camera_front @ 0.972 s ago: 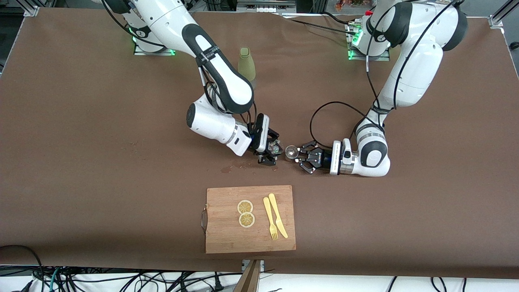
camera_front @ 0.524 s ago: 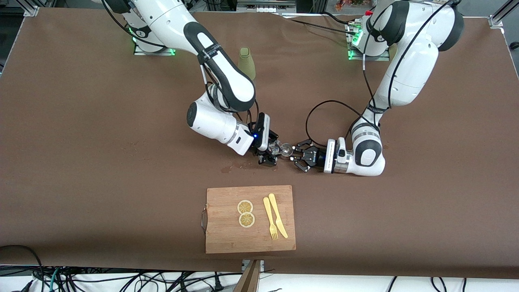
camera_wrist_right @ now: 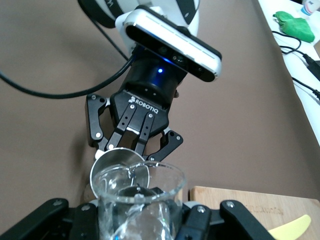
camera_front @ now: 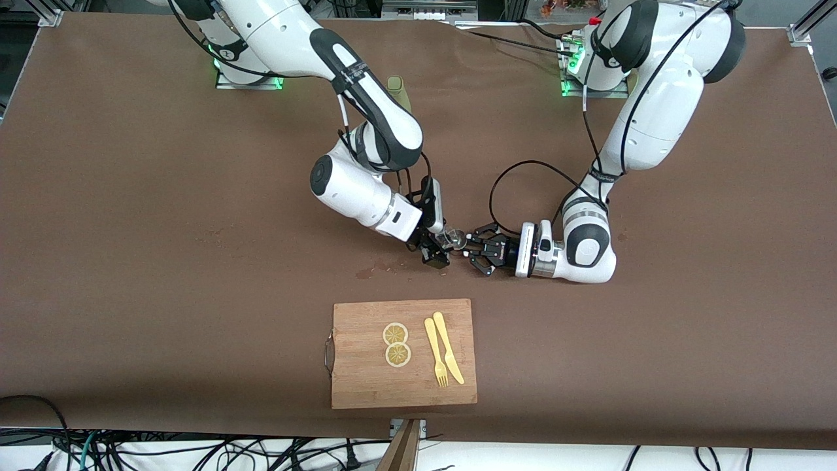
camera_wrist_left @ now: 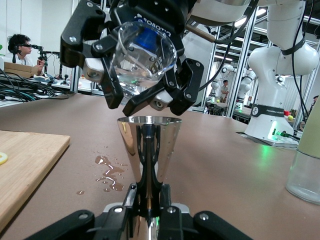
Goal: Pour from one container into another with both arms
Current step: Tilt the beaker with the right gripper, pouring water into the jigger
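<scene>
Both arms: two tools, one glass cup [camera_wrist_left: 144, 57], one metal jigger [camera_wrist_left: 149, 145].

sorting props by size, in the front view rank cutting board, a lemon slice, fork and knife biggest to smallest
1. cutting board
2. knife and fork: look alike in length, not ranked
3. lemon slice

A robotics lab — aluminium framing [camera_wrist_left: 250, 55], more robot arms [camera_wrist_left: 280, 75].
</scene>
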